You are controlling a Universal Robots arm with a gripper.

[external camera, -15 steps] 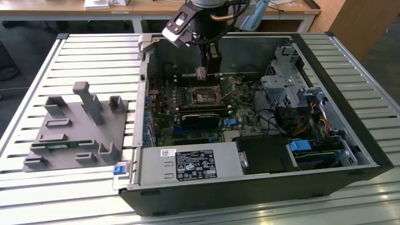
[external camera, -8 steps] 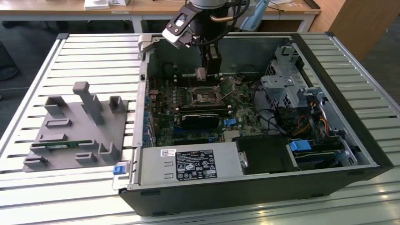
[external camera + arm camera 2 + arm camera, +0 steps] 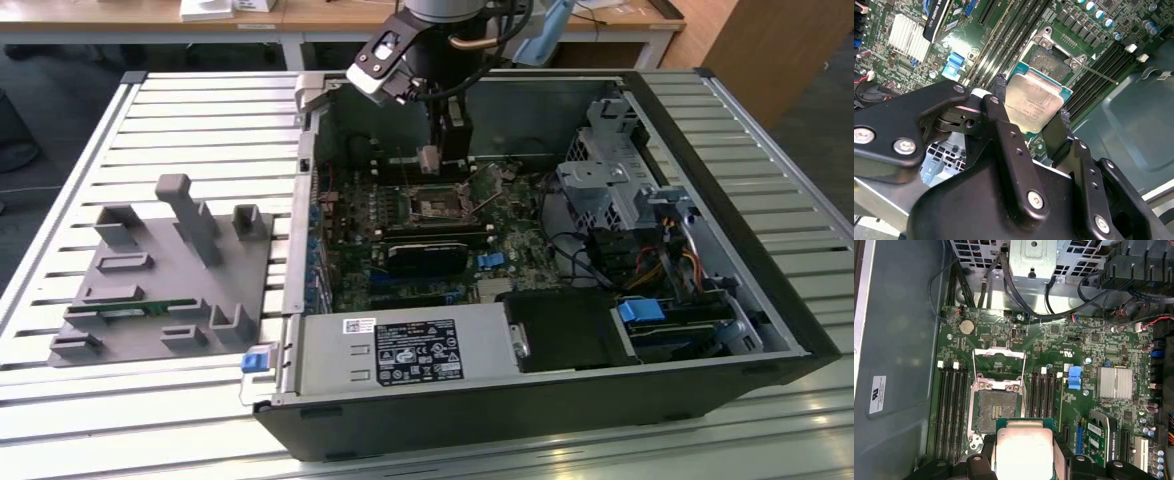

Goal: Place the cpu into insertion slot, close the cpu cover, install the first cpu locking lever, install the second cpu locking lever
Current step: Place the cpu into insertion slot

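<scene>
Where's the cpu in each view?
Exterior view: cpu in the claw, just above the insertion slot.
Second wrist view: cpu in the claw, beside the insertion slot.
First wrist view: cpu in the claw, beside the insertion slot.
Shared landmark: the insertion slot.

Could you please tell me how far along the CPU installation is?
Nothing is finished yet. In hand: the gripper holds the cpu by its edges, just short of the insertion slot, which lies bare. Left: seating the cpu, closing the cpu cover, which is flipped open, and both locking levers.
</scene>
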